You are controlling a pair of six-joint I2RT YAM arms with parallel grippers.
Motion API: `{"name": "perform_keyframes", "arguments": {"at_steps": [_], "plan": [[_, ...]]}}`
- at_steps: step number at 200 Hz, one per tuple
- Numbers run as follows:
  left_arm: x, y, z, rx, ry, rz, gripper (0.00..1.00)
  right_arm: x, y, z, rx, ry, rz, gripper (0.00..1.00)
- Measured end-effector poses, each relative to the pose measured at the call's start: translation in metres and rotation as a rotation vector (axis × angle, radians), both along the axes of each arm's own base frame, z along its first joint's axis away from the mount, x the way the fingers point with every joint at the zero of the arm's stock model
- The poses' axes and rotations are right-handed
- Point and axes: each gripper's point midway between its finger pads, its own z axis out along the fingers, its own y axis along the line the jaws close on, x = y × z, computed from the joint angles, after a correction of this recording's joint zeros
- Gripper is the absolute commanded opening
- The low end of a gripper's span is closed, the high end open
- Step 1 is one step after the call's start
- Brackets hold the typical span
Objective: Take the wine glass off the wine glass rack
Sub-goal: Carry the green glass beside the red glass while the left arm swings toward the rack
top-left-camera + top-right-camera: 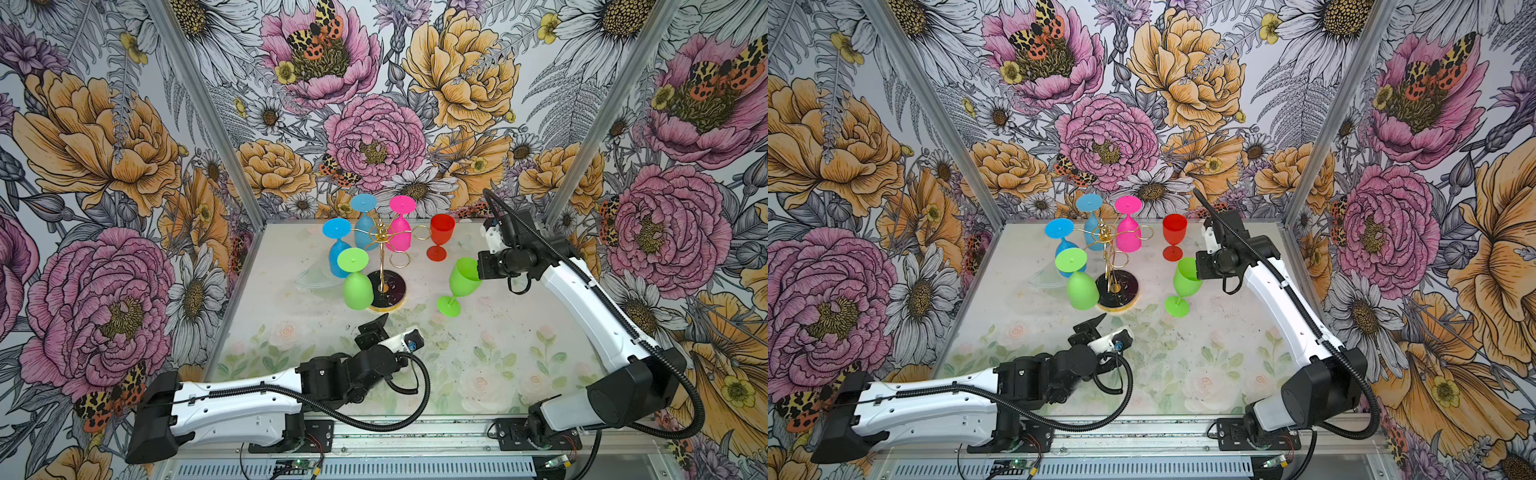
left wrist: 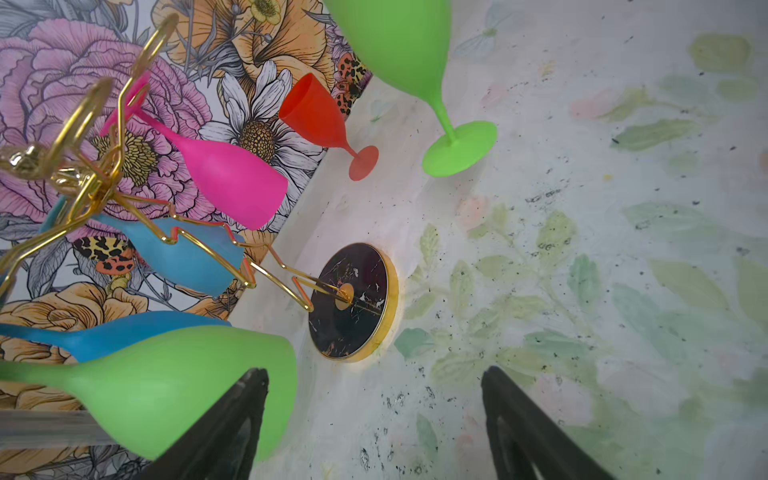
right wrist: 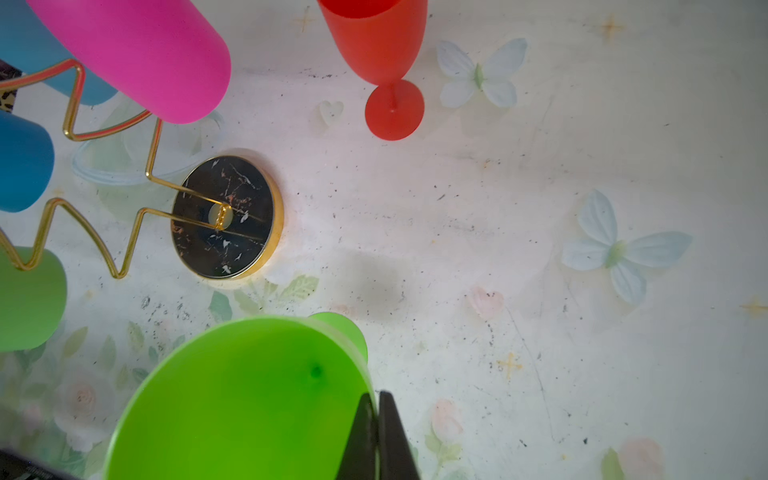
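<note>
R gripper (image 3: 376,401) pinches shut on rim of green wine glass (image 3: 249,399). Glass is tilted, off wine glass rack (image 1: 380,233), to its right in both top views. L gripper (image 2: 374,374) wide open, empty, near hanging green glass (image 2: 166,386). Whether held glass's foot touches tabletop (image 1: 498,332): unclear. Rim pinch shows best in right wrist view; top views also show rim against gripper.

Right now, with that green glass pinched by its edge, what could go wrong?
The right gripper pinches only the thin rim of the tilted green glass; it might slip or topple when let go.
The open left gripper sits close to the hanging green glass and the wine glass rack; a nudge could knock that glass off or tip the slim stand.
The red glass stands nearby and could be bumped.
</note>
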Motion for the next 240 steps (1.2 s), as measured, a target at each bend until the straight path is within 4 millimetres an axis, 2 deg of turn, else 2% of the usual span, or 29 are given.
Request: {"name": "perform_keyframes", "arguments": {"at_steps": [36, 102, 162, 240], "plan": [[0.009, 0.022, 0.001, -0.112, 0.097, 0.069, 0.85, 0.021, -0.023, -0.005, -0.069, -0.038, -0.082, 0.00], [0.024, 0.047, 0.000, -0.221, 0.245, 0.167, 0.86, 0.066, -0.050, -0.034, -0.138, -0.033, -0.180, 0.00], [0.032, 0.075, 0.007, -0.339, 0.304, 0.245, 0.87, 0.112, -0.061, -0.041, -0.147, -0.055, -0.230, 0.00], [0.036, 0.101, 0.017, -0.418, 0.294, 0.321, 0.88, 0.163, -0.058, -0.048, -0.148, -0.083, -0.245, 0.00]]}}
